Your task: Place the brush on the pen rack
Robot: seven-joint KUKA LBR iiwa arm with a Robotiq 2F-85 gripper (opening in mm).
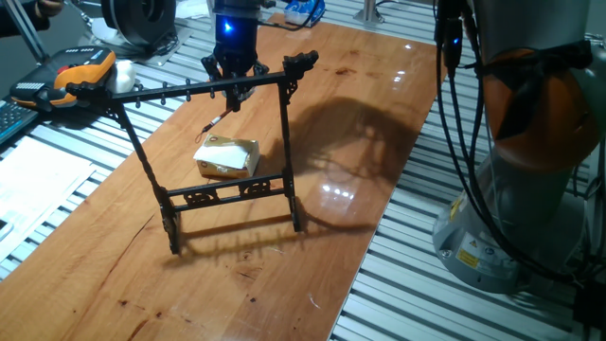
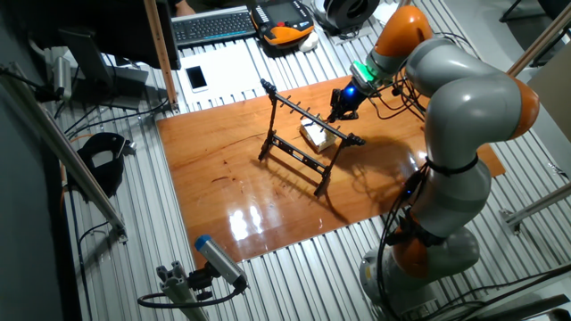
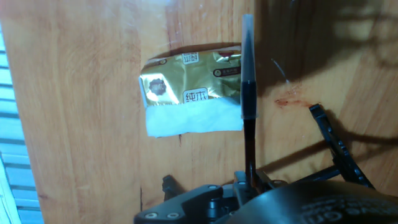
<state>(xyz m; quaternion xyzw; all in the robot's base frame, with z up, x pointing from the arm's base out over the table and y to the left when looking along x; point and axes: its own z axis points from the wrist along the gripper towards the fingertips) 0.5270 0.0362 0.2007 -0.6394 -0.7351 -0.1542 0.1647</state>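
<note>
The black pen rack (image 1: 227, 90) stands on the wooden table, its pegged top bar running left to right; it also shows in the other fixed view (image 2: 302, 141), and one part of it appears in the hand view (image 3: 336, 146). My gripper (image 1: 233, 74) hovers just behind and above the top bar, shut on the brush (image 1: 220, 119). The thin brush hangs slanted below the bar. In the hand view the brush (image 3: 247, 93) is a dark stick with a paler tip, pointing away from my gripper (image 3: 249, 183).
A small yellowish foil packet (image 1: 227, 156) lies on the table behind the rack, under the brush; it fills the middle of the hand view (image 3: 189, 93). The robot base (image 1: 530, 142) stands to the right. Tools and a keyboard (image 2: 214, 25) lie beyond the table.
</note>
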